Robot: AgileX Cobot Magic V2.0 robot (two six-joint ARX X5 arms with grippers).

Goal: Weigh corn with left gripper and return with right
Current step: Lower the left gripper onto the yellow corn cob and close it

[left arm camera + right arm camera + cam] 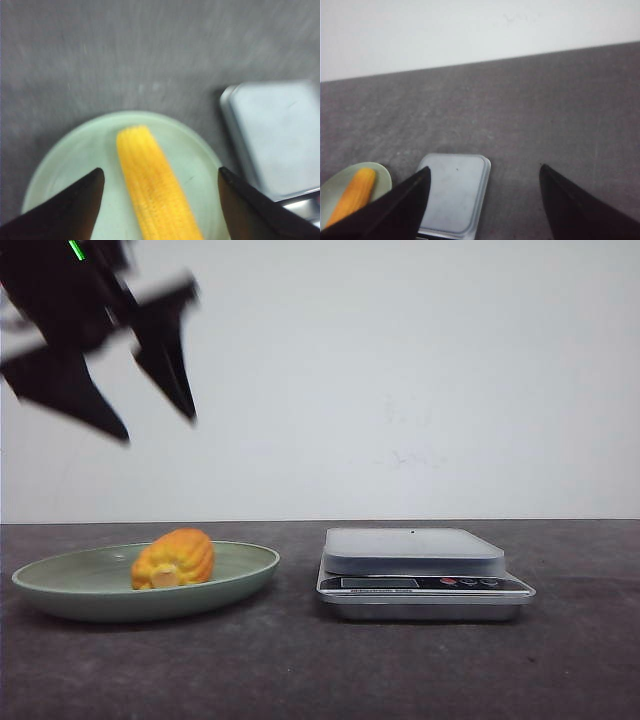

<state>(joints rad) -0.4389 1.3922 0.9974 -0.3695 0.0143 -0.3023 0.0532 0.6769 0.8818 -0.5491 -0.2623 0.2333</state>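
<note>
Dark grey table [300, 670], plain white wall [420, 380] behind. We see the left gripper [160, 430] hanging high over the plate [60, 590], tilted, fingers spread wide w/ nothing between. The corn [174, 558] lies on that green plate, just beside the scale [420, 570] (bare platform). Right gripper [482, 172] shows only in its wrist view: jaws apart, above the scale, holding nothing.

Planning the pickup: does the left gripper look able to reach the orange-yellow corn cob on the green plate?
Probably yes: the left gripper hangs open above the corn cob, nothing between them.
</note>
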